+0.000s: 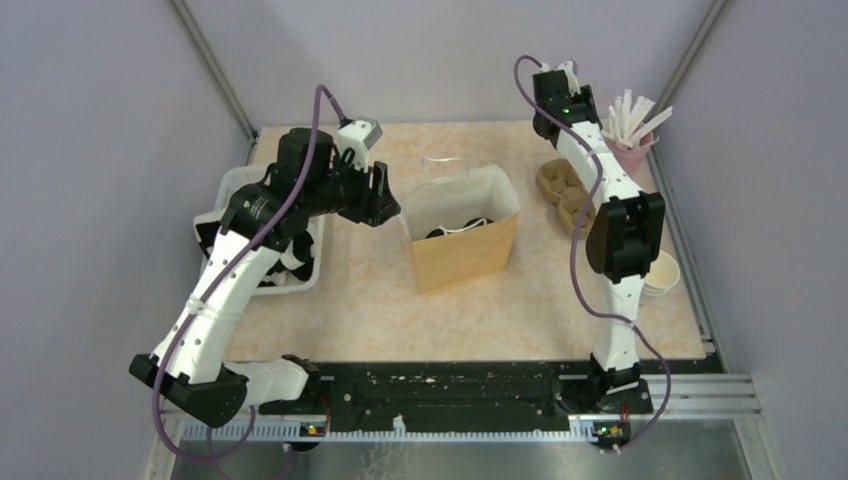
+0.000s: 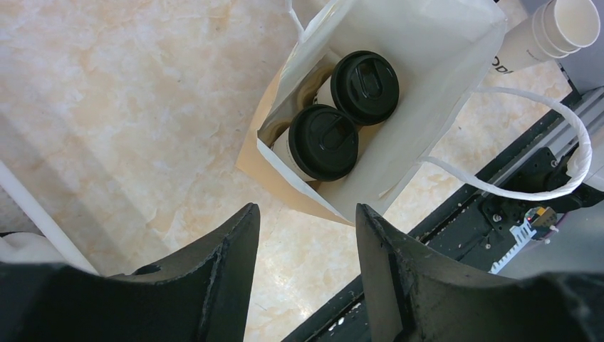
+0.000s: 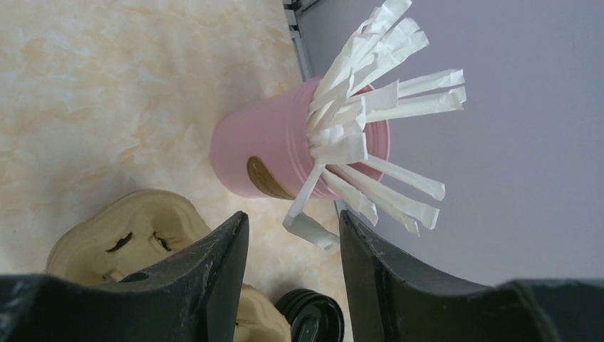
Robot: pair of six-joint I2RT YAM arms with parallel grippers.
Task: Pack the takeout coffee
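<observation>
- Fingers (image 2: 228,271) of the left gripper (image 2: 305,214) stand apart with nothing between them. The right gripper (image 3: 292,217) likewise gapes, empty.
- Two takeout coffees (image 2: 324,141) stand upright, lids up, side by side inside the brown paper bag (image 2: 427,85) at the middle of the table (image 1: 350,320).
- They lie ahead of and below the left gripper, which hovers just beside the bag's left wall. The left arm is much the nearer.
- The right arm reaches to the far right corner, its gripper over the pink cup (image 3: 263,153) of straws (image 3: 370,92) and a cardboard carrier (image 3: 135,242). A stack of loose black lids (image 3: 310,320) shows beside the carrier.
</observation>
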